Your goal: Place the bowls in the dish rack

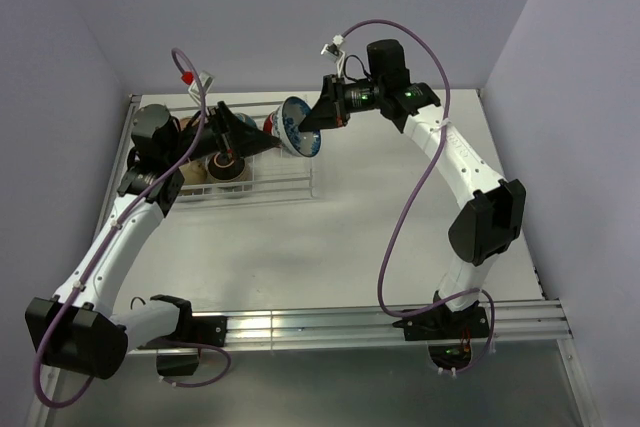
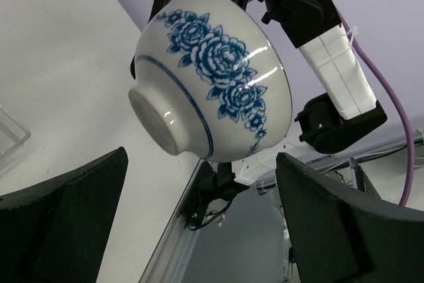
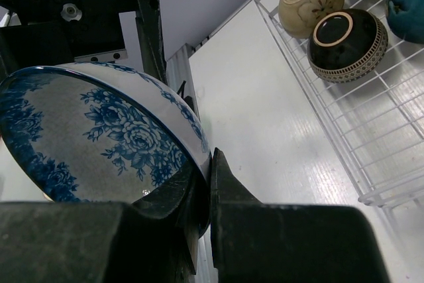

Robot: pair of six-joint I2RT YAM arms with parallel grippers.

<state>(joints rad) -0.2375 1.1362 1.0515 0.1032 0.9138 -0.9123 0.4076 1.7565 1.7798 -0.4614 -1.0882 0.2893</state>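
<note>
Blue-and-white porcelain is clamped in my right jaws: they grip the patterned bowl by its rim and hold it in the air, tipped on its side. In the top view it hangs at upper centre, near the right end of the dish rack, its foot turned toward the left of the frame. My left jaws stand wide and hold nothing. In the left wrist view their two dark halves fill the lower corners, and the patterned bowl shows beyond them at upper centre, foot ring toward the camera. In the top view these jaws hover over the rack at upper left. The rack rests on the white table. In the upper right of the right wrist view a black bowl lies overturned on the wire grid, just beside a tan bowl, also foot up. More rounded shapes sit behind them, cut off by the frame edge
</note>
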